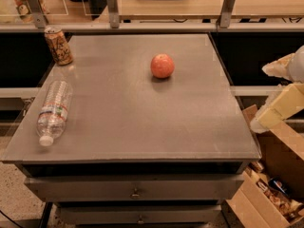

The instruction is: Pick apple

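The apple [162, 65] is small, round and reddish-orange. It sits on the grey metal table [142, 122], right of centre towards the far edge. My gripper [269, 97] is at the right edge of the view, beyond the table's right side and well to the right of the apple. Its pale fingers [277, 109] point left, stand apart and hold nothing.
A tan drink can [58, 45] stands at the table's far left corner. A clear plastic water bottle [53, 111] lies on its side along the left edge. An open cardboard box [270, 189] of items sits on the floor to the right. A railed counter [166, 13] runs behind.
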{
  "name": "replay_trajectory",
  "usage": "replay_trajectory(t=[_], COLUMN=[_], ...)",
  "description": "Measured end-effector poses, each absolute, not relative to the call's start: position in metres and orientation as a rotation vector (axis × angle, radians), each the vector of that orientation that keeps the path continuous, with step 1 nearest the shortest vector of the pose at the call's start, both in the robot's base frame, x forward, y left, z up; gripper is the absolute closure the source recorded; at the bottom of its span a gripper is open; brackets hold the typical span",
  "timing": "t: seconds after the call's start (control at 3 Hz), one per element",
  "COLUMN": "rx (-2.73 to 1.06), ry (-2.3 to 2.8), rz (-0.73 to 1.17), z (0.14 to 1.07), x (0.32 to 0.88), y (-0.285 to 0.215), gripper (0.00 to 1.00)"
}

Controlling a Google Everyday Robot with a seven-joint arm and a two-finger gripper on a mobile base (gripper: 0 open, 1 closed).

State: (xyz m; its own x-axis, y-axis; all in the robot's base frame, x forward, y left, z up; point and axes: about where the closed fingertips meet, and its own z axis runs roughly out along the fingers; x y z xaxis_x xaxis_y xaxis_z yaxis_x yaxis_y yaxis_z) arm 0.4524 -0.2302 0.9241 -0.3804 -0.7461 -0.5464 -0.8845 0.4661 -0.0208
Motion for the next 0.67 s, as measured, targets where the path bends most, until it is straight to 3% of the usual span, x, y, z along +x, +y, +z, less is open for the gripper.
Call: replay_trajectory(t=[0.67], rx=[-1.266], ry=[2.052], rz=[0.249], z=[0.91], x=[0.532], y=[-0.188], gripper=[0.0])
